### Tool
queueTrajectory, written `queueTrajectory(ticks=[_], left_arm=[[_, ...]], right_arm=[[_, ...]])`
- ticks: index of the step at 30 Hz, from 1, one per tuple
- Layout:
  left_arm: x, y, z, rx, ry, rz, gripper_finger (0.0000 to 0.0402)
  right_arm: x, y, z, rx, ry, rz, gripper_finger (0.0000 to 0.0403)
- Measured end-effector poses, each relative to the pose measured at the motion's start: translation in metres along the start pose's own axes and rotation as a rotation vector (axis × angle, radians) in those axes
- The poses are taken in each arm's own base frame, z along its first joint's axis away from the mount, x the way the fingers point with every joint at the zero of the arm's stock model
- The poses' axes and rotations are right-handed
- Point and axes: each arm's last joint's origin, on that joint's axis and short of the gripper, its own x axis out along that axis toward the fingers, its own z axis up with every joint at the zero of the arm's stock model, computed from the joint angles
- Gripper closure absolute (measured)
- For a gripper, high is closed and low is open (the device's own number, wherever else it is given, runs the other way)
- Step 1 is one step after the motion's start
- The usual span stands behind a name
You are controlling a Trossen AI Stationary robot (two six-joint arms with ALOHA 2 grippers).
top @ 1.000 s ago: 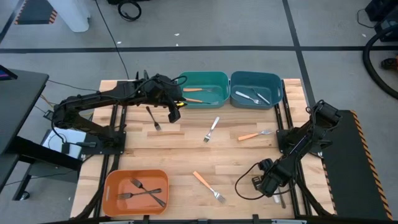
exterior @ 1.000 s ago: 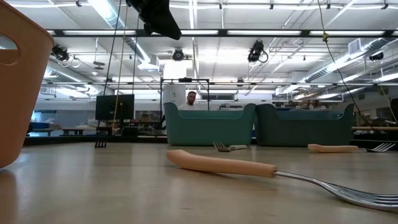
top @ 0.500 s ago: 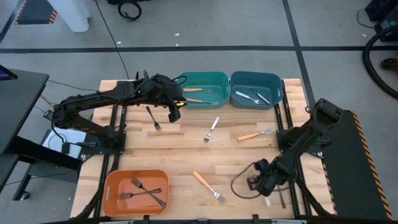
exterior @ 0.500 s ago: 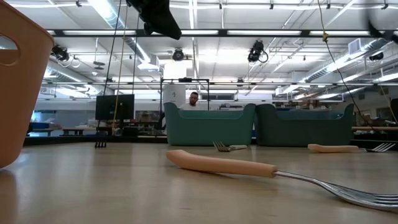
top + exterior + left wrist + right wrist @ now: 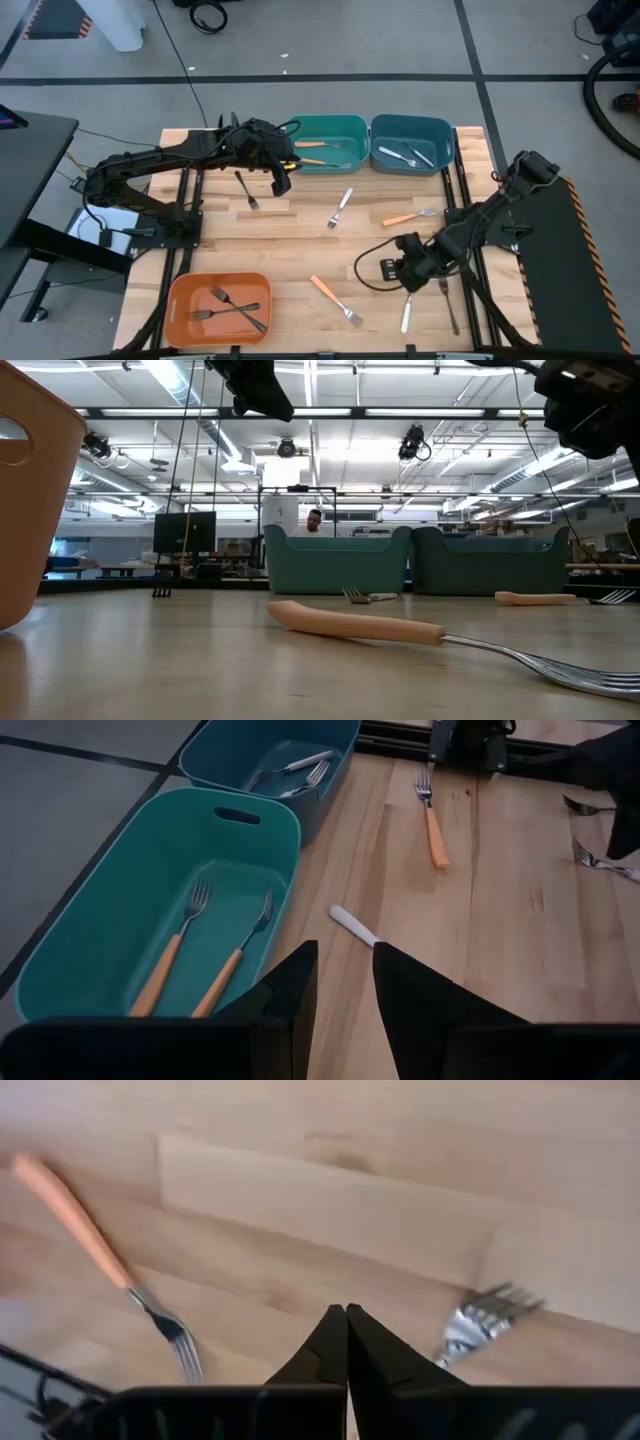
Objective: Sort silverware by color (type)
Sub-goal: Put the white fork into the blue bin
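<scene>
At the near edge of the worktop (image 5: 300, 255) an orange bin (image 5: 218, 308) sits at the left corner and holds two dark forks (image 5: 232, 305), crossed. To its right an orange-handled fork (image 5: 335, 300) lies bare on the wood, tines toward the near edge; in the low view it is the closest thing, its handle pale orange and its tines shiny metal. Further right, near the right rail, lie a silver fork (image 5: 406, 313) and a dark fork (image 5: 449, 306), side by side but apart.

The right end effector (image 5: 388, 271) hangs just beyond those two, between them and the orange-handled fork, its fingers (image 5: 345, 1342) pressed together with nothing between them. Its wrist view shows silver tines (image 5: 480, 1320) just beside the fingertips, not touching.

In mid-worktop a silver fork (image 5: 341, 207) lies tilted, and to its right another orange-handled one (image 5: 409, 216). A dark fork (image 5: 246, 188) lies to the left, close under the left arm.

The left end effector (image 5: 282, 180) hovers by the front of the teal bin (image 5: 328, 144), its fingers (image 5: 300, 982) apart and empty. At the far edge, the teal bin holds two orange-handled forks (image 5: 200, 960) side by side, and the blue bin (image 5: 412, 144) touching its right wall holds silver forks (image 5: 405, 156). A person shows in the room beyond.
</scene>
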Motion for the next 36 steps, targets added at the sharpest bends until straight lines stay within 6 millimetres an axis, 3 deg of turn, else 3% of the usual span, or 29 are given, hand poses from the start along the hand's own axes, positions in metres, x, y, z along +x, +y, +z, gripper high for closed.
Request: queueTrajectory(ticks=[7,14,22,29,36], left_arm=[[0.000,0.000,0.000,0.000,0.000,0.001,0.0292],[0.000,0.000,-0.001,0.004,0.008,0.000,0.0292],[0.000,0.000,-0.001,0.022,0.007,0.000,0.0292],[0.000,0.000,-0.001,0.032,0.006,0.000,0.0292],[0.000,0.000,0.000,0.034,0.005,0.000,0.0292]], right_arm=[[0.000,-0.003,-0.014,-0.006,0.221,-0.090,0.0386],[0.025,-0.008,-0.032,0.013,0.238,-0.173,0.0372],[0.057,-0.007,-0.042,0.113,0.301,-0.266,0.0318],[0.068,-0.009,-0.042,0.195,0.249,-0.297,0.0278],[0.077,-0.012,-0.040,0.211,0.223,-0.353,0.0269]])
